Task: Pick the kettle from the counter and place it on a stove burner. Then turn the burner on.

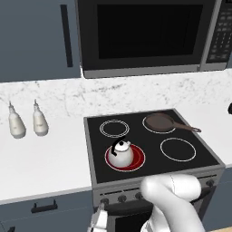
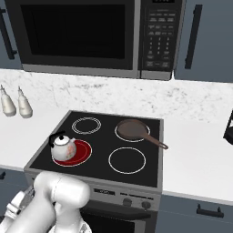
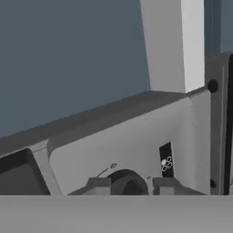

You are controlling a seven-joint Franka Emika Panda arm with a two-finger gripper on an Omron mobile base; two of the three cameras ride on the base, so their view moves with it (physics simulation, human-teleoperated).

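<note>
Kettle (image 1: 121, 153) sat on the red-glowing stove burner (image 1: 137, 162), above and beyond the hand (image 3: 131, 187), whose fingers stood apart either side of a dark control knob (image 3: 126, 184), apparently placed there to switch the heat.

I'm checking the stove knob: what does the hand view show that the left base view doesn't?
Hand view alone: a knob close up between the gripper fingertips, with a small burner diagram beside it.
Left base view alone: the kettle on the red-glowing burner, a pan, two bottles.
Both: the stove's front panel.
</note>
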